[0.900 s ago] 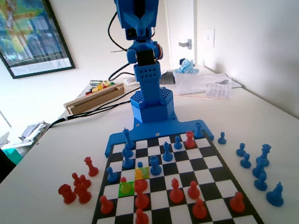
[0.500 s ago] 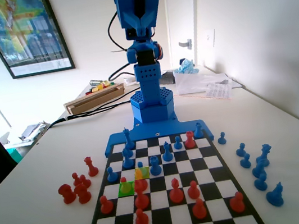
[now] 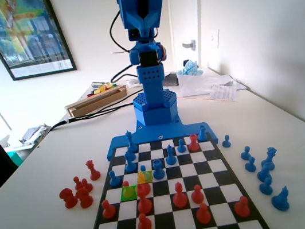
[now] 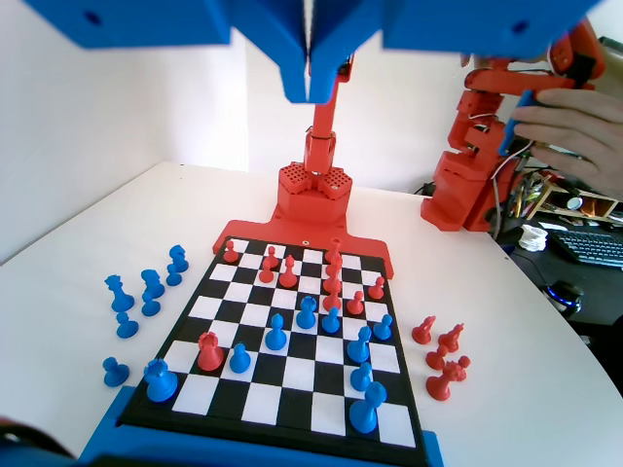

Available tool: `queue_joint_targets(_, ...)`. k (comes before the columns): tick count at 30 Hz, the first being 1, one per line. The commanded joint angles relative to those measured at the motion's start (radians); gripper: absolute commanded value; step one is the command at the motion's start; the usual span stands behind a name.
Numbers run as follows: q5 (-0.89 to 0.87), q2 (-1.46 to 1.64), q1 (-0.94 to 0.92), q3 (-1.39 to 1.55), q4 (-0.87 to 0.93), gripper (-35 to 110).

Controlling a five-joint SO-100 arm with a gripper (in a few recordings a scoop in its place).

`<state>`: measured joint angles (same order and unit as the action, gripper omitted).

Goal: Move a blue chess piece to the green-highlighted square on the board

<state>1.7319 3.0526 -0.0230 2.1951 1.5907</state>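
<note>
The blue arm (image 3: pixel 139 12) stands folded upright at the far end of the board (image 3: pixel 201 131). My gripper (image 4: pixel 310 89) hangs high above the board in the wrist view, its jaws pressed together with nothing between them. A small blue chess piece (image 3: pixel 142 169) stands on the yellow-tinted square (image 3: pixel 147 177), third column from the left in the fixed view; the same pawn (image 4: pixel 332 319) shows in the wrist view. The green-highlighted square (image 3: pixel 128 193) lies diagonally nearer and to its left, and a red pawn (image 4: pixel 355 303) stands on it.
A taller blue piece (image 3: pixel 158 170) stands just right of the pawn. Red pawns (image 3: pixel 142 188) crowd the squares beside the green one. Several red pieces (image 3: pixel 78 193) lie off the board on the left, and several blue ones (image 3: pixel 263 169) on the right.
The arm and the pieces have not moved. A dark shape at the fixed view's left edge has risen slightly.
</note>
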Motion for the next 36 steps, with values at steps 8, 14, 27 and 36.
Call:
queue_joint_targets(8,0.011,0.003,0.0,-0.012,-0.018,6)
queue_joint_targets(14,0.011,0.003,0.0,-0.012,-0.018,1)
queue_joint_targets(27,0.057,-0.14,-0.029,-0.098,-0.054,1)
queue_joint_targets(36,-0.003,-0.479,-0.104,-0.253,-0.156,1)
